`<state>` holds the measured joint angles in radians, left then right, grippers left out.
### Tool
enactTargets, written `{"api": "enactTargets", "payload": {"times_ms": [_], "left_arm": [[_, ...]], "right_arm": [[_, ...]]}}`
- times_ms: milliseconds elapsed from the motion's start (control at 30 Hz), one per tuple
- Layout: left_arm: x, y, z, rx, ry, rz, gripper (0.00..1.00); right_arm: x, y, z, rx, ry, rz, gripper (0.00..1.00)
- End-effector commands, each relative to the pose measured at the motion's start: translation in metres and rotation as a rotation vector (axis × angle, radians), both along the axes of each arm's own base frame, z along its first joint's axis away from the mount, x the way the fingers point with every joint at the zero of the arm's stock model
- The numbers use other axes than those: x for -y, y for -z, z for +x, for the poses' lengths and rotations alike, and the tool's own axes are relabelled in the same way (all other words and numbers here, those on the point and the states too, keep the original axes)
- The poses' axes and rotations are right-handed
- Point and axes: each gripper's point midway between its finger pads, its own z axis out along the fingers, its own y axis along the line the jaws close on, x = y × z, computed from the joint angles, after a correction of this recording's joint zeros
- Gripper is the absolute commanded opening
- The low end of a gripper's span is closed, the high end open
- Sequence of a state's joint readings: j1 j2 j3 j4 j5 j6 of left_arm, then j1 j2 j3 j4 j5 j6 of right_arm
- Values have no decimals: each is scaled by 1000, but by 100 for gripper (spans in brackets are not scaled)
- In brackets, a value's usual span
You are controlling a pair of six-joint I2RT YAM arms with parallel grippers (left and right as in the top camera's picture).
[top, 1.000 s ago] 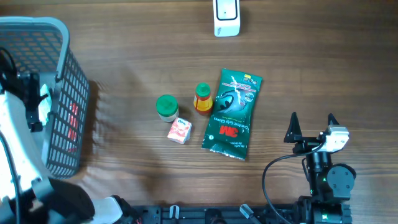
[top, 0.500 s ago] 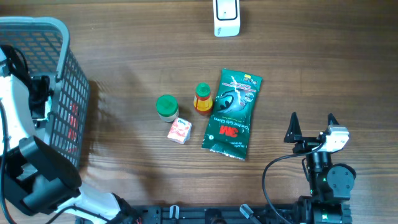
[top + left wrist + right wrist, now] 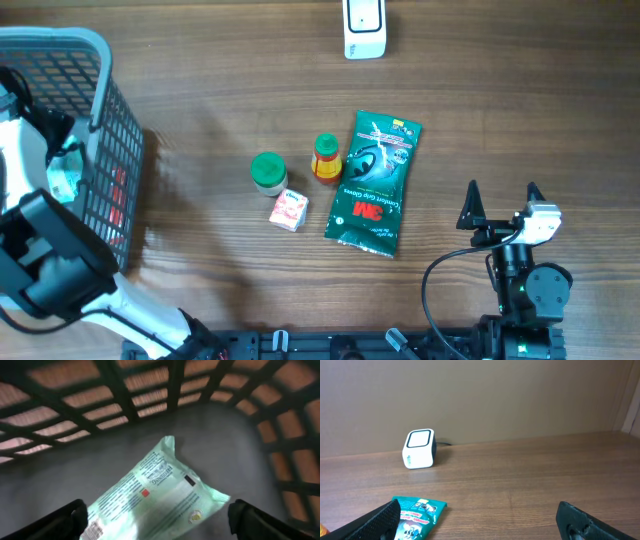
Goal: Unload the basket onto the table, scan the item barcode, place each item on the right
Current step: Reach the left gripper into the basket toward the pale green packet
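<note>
Inside the grey wire basket (image 3: 100, 60) lies a pale green packet (image 3: 160, 495), printed side up, with a barcode (image 3: 92, 530) at its near left end. My left gripper (image 3: 157, 515) is down in the basket, open, one finger on each side of the packet and not clamped on it. From overhead the left gripper (image 3: 58, 150) shows behind the basket wall. The white scanner (image 3: 364, 28) stands at the table's far edge, also in the right wrist view as the scanner (image 3: 419, 449). My right gripper (image 3: 500, 200) rests open at the front right, holding nothing.
On the table's middle lie a dark green 3M pouch (image 3: 372, 183), a green-lidded jar (image 3: 268, 172), a small yellow bottle with a green cap (image 3: 326, 158) and a red-and-white box (image 3: 288, 210). The basket's wire walls leave open space around my left gripper.
My left arm has swung further down into the basket, over the packet. The right arm and the items on the table have not moved.
</note>
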<state>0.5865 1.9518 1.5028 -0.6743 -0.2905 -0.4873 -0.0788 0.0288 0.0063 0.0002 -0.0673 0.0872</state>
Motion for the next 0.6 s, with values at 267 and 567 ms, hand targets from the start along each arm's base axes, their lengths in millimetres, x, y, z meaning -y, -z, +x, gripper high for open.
{"api": "enactTargets", "payload": {"times_ms": [267,567], "left_arm": [[10,42,19,-89,286,-48,89],[27,81,-4,-214,293,-166,51]], "right_arm": [[-1,0,0,1,-7,-8,100],[-1,0,0,1,-7,-8,100]]}}
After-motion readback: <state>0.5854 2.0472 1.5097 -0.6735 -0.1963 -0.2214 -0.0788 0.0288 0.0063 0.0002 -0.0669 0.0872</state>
